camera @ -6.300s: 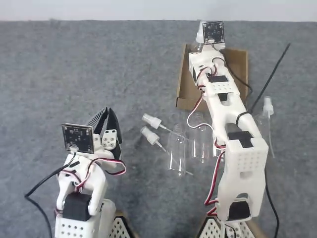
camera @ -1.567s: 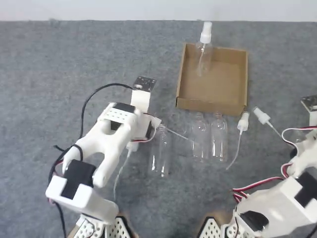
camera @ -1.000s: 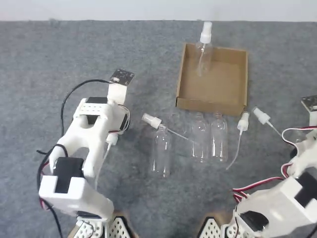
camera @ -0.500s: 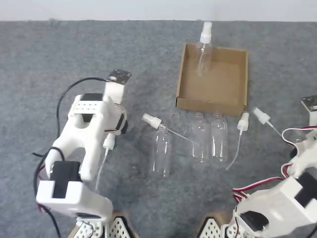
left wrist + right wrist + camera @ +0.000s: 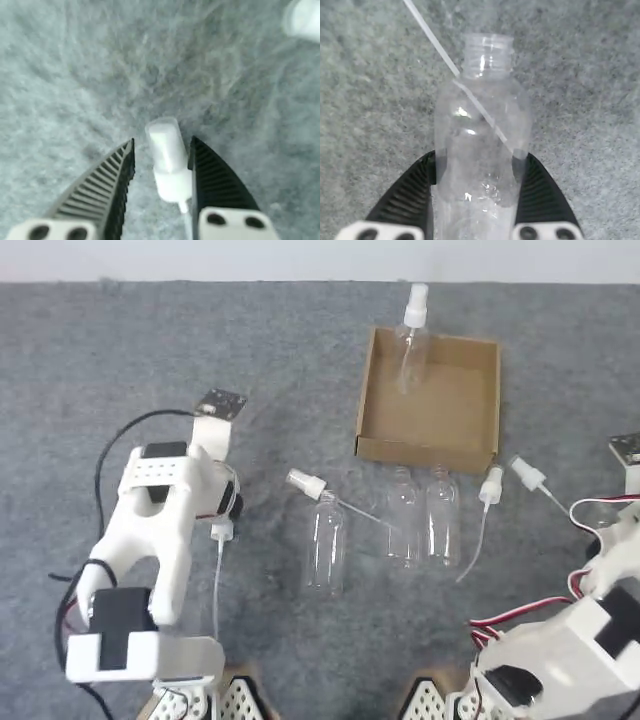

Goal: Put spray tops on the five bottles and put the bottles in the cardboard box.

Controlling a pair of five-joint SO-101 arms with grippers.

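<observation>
My left gripper (image 5: 162, 141) is part open around a white spray top (image 5: 167, 157), lying left of the loose bottles (image 5: 222, 530) with its tube trailing toward the near edge. My right gripper (image 5: 479, 157) is shut on a clear uncapped bottle (image 5: 480, 135) at the table's right edge. A thin tube lies across that bottle. The cardboard box (image 5: 425, 450) holds one capped bottle (image 5: 412, 345). Three open bottles (image 5: 325, 545) (image 5: 403, 515) (image 5: 442, 515) lie in front of the box.
Three loose spray tops lie near the bottles: one (image 5: 305, 481) left of them, two (image 5: 490, 485) (image 5: 527, 475) to their right. The table is grey carpet (image 5: 120, 360). The right arm (image 5: 590, 640) stands at the near right corner.
The left arm has swung left, away from the nearest lying bottle, carrying the spray top with it. The right arm has kept still over the last second.
</observation>
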